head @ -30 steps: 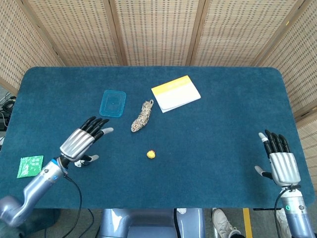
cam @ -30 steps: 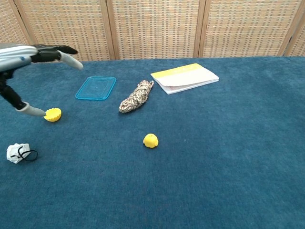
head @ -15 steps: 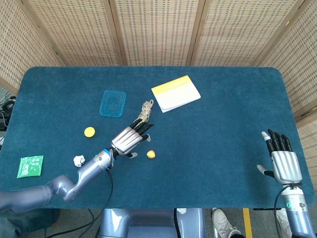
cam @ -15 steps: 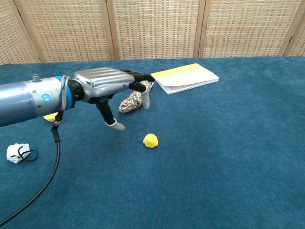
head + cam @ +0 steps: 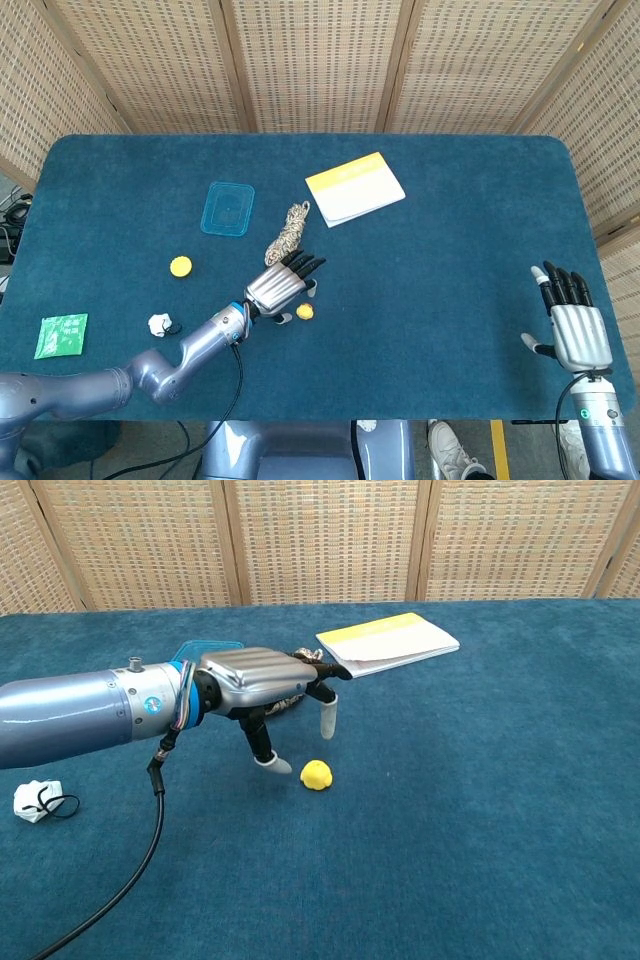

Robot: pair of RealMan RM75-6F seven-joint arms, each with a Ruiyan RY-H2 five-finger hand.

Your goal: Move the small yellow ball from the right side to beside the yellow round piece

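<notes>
Seemingly light, smooth and prone to rolling on the blue table cloth (image 5: 440, 300), the small yellow ball (image 5: 316, 774) lay just beside the spread, empty left hand (image 5: 262, 680), well apart from the yellow round piece (image 5: 180, 266), and was best pinched across its middle.

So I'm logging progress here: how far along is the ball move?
Early stage. The left hand has reached the small yellow ball with fingers apart, not yet gripping. Grasping and carrying it to the yellow round piece remain. The right hand rests open.
</notes>
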